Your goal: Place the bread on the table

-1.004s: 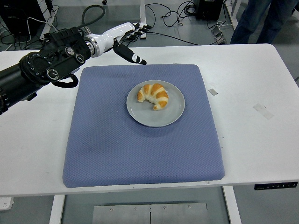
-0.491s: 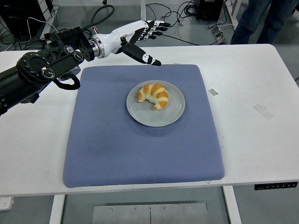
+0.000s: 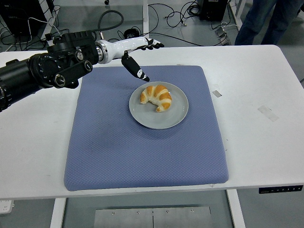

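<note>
The left hand is seen mostly edge-on, so most fingers are hard to make out, but they look spread and empty, with the thumb pointing down just short of the plate. Half a second ago that thumb was higher and further right, so it's dropped toward the croissant, which hasn't budged from the plate on the blue mat on the white surface. A person's legs are cut off at the top right.

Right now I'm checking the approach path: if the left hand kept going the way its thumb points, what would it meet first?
Probably the croissant on the grey plate: the left hand has its thumb angled down toward it, though its height above the blue mat is unclear.
</note>
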`<action>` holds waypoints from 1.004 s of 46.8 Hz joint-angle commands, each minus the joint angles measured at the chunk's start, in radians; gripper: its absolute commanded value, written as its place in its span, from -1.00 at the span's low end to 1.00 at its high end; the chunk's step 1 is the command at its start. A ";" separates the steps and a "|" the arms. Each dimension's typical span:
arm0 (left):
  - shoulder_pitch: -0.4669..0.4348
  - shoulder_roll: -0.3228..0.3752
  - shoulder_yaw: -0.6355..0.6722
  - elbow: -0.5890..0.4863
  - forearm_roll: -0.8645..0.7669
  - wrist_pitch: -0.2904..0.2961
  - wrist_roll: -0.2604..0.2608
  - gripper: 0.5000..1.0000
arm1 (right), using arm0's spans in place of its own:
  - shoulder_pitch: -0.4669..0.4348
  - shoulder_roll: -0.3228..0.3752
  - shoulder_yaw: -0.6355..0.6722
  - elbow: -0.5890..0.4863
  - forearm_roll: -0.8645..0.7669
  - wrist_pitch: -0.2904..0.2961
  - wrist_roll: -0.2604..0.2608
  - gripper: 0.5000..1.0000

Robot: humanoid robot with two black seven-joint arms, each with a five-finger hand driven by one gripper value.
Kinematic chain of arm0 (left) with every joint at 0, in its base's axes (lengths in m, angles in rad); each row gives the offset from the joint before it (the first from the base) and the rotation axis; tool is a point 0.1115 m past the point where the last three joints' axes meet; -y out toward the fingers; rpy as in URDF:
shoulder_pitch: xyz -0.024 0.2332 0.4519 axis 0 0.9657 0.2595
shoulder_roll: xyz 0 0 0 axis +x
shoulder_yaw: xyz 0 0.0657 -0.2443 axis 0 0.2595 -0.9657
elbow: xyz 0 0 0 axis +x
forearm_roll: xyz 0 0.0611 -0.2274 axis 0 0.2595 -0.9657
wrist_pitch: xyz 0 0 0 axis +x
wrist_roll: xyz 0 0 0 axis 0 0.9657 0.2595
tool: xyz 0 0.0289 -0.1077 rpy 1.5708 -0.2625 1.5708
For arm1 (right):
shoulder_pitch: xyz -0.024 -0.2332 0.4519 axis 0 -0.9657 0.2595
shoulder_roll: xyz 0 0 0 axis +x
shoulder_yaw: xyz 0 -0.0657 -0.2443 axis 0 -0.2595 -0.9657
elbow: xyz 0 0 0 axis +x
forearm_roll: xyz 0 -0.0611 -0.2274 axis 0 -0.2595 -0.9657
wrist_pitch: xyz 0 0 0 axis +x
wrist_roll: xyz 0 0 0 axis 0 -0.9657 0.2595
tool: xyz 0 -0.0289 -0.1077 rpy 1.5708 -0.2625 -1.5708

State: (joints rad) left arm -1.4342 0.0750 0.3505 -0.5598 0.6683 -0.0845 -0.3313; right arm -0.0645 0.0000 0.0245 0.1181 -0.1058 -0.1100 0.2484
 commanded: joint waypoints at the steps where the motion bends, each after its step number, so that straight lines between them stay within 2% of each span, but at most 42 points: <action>1: 0.009 -0.011 -0.001 -0.002 0.065 0.025 0.000 0.89 | 0.000 0.000 0.000 0.000 0.000 0.000 0.000 1.00; 10: -0.005 -0.023 -0.001 -0.003 0.097 0.006 -0.003 0.89 | 0.000 0.000 0.000 0.000 0.000 0.000 0.000 1.00; 18: -0.040 -0.023 -0.002 -0.009 0.096 -0.161 0.000 0.89 | 0.000 0.000 0.000 0.000 0.000 0.001 0.000 1.00; 24: -0.046 -0.023 0.005 -0.009 0.100 -0.167 0.006 0.89 | 0.000 0.000 0.000 0.000 0.000 0.000 0.000 1.00; 31: -0.022 -0.026 0.077 -0.008 0.099 -0.164 0.021 0.89 | 0.000 0.000 0.000 0.000 0.000 0.001 0.000 1.00; 47: 0.008 -0.035 0.081 -0.002 0.099 -0.139 0.023 0.88 | 0.000 0.000 0.000 0.000 0.000 0.001 0.000 1.00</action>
State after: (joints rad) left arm -1.4269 0.0417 0.4309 -0.5639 0.7667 -0.2358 -0.3068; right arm -0.0643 0.0000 0.0245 0.1181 -0.1058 -0.1102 0.2485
